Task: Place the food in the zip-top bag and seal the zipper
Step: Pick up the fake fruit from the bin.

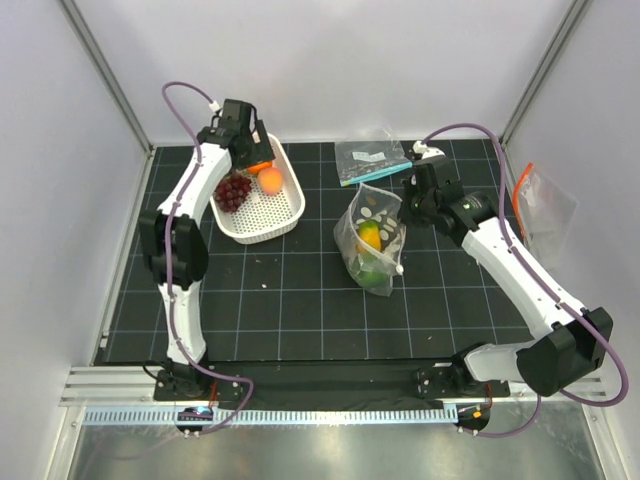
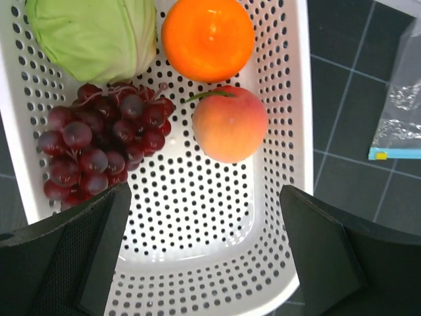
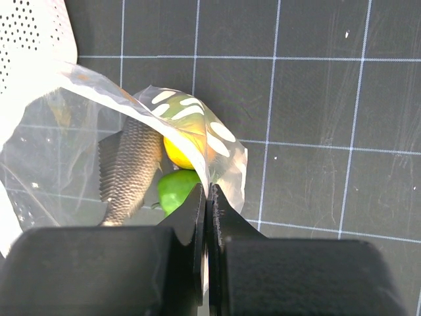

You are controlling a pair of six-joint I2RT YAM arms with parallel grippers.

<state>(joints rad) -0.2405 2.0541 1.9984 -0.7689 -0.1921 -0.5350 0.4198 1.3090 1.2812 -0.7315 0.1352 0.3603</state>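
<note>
The white-dotted zip-top bag (image 1: 371, 240) stands mid-table with a yellow fruit (image 1: 369, 236) and a green one (image 1: 373, 275) inside. My right gripper (image 1: 410, 203) is shut on the bag's mouth edge (image 3: 205, 172), holding it up; the yellow fruit (image 3: 181, 153), the green one (image 3: 176, 191) and a dark scaly piece (image 3: 131, 168) show through the plastic. My left gripper (image 1: 247, 150) is open above the white basket (image 1: 285, 215). In the left wrist view (image 2: 200, 217) it hovers over purple grapes (image 2: 99, 148), a peach (image 2: 230, 124), an orange (image 2: 207, 38) and a pale green cabbage (image 2: 92, 36).
A smaller clear bag with a teal strip (image 1: 372, 160) lies at the back, also seen in the left wrist view (image 2: 401, 112). A clear bag with an orange strip (image 1: 540, 205) lies at the right edge. Grey walls enclose the black gridded mat (image 1: 290, 300).
</note>
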